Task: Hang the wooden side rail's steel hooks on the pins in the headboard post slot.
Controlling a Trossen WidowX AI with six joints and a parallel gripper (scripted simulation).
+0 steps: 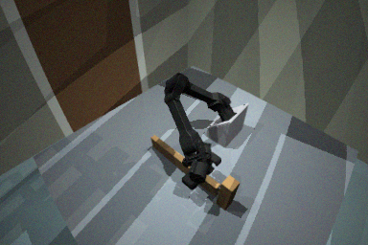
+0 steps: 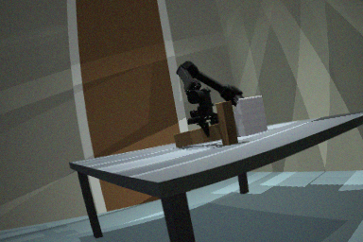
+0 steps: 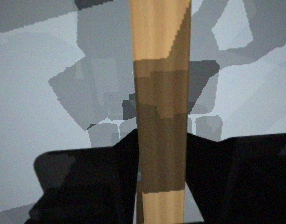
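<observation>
The wooden side rail lies lengthwise toward the headboard post. Its far end is low, at or close to the table top. Its near end is at the post's side; I cannot tell a small gap from contact. The headboard post stands upright on the table. My gripper is shut on the rail from above, nearer the post end, with one finger on each side. The steel hooks, the slot and its pins are hidden or too small to make out.
A pale upright panel stands on the table by the arm's base, behind the rail and post. The arm reaches over from there. The table's dark edge shows in front in the exterior view.
</observation>
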